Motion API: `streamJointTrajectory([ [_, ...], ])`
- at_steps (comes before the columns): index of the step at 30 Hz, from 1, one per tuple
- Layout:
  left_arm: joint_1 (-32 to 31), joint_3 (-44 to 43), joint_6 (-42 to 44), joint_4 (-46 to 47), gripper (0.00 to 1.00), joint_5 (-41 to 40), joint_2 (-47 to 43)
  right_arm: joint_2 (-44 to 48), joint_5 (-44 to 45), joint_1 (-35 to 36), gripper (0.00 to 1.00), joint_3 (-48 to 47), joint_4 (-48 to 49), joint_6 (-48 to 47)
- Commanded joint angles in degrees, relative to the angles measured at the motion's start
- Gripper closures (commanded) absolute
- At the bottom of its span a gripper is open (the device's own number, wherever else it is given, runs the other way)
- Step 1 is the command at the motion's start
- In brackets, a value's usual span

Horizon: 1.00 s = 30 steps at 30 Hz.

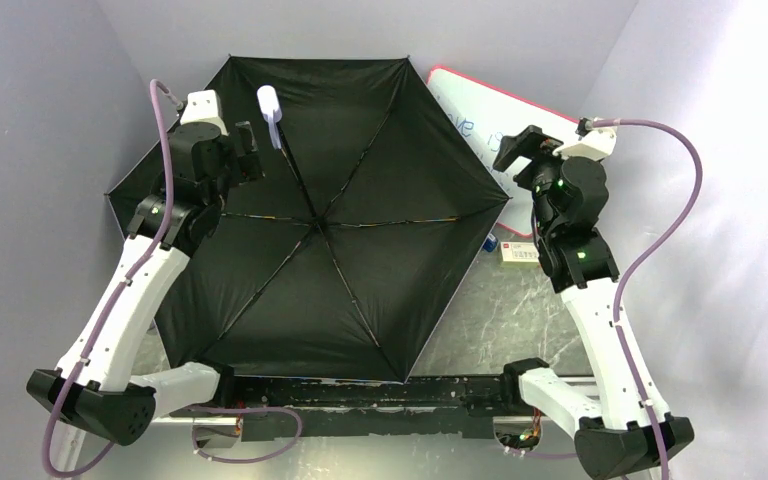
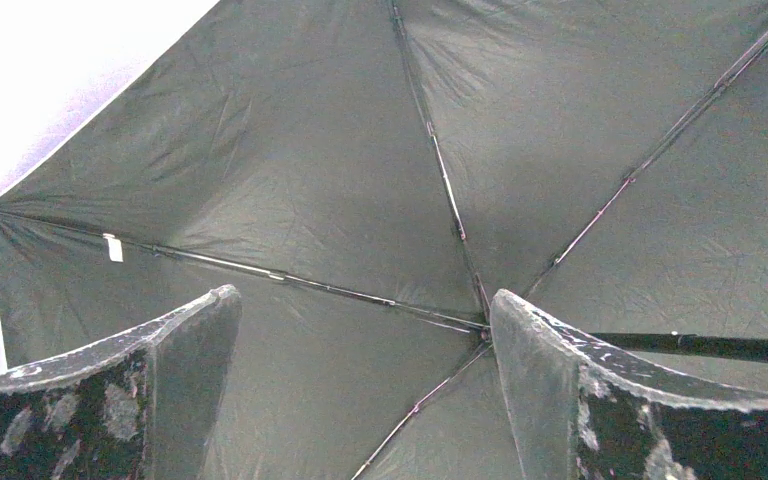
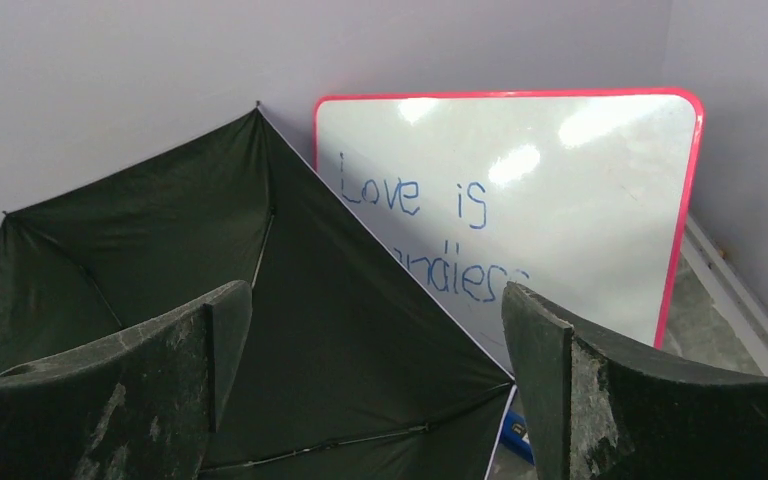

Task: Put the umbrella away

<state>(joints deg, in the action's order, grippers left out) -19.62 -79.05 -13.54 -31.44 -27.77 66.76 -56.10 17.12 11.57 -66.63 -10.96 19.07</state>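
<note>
Left wrist: umbrella (image 2: 360, 150) beyond parted jaws

Plain pale grey-lilac walls (image 1: 520, 30) close the workspace on the left, the back and the right. The right wall (image 1: 750, 120) is washed almost white by strong light, and bright glare spots lie on the whiteboard (image 3: 560, 200). The whiteboard has rounded corners and a pinkish-red frame and stands against the back wall in the far right corner. Blue handwriting on it reads "Love is", with a second line below partly hidden. The table (image 1: 505, 310) top is grey and mottled, with a dull sheen. A pale strip (image 3: 735, 290) runs along the foot of the right wall. A small white rectangular block (image 1: 519, 252) lies on the table near the whiteboard's lower edge.
</note>
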Motion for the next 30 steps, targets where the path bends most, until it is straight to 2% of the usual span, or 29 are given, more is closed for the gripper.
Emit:
streamJointTrajectory([
  [1, -0.4, -2.2, -0.8, -1.1, 0.03, -1.1, -0.5, 2.2, -2.3, -0.5, 0.00, 0.6, 2.6, -0.3],
  [13, -0.4, -3.2, -2.5, -3.3, 0.03, -3.6, 0.5, 0.8, -2.7, -0.5, 0.00, -0.5, 0.8, 1.5],
  [22, -0.4, -3.9, -4.5, -4.5, 0.03, -4.4, 2.0, -4.2, -20.1, -0.6, 0.00, -1.8, 1.6, 4.9],
  [30, -0.4, -2.8, -4.4, -3.1, 0.03, -3.0, 1.8, -9.1, -38.8, 0.6, 0.01, 2.7, 10.5, 7.9],
])
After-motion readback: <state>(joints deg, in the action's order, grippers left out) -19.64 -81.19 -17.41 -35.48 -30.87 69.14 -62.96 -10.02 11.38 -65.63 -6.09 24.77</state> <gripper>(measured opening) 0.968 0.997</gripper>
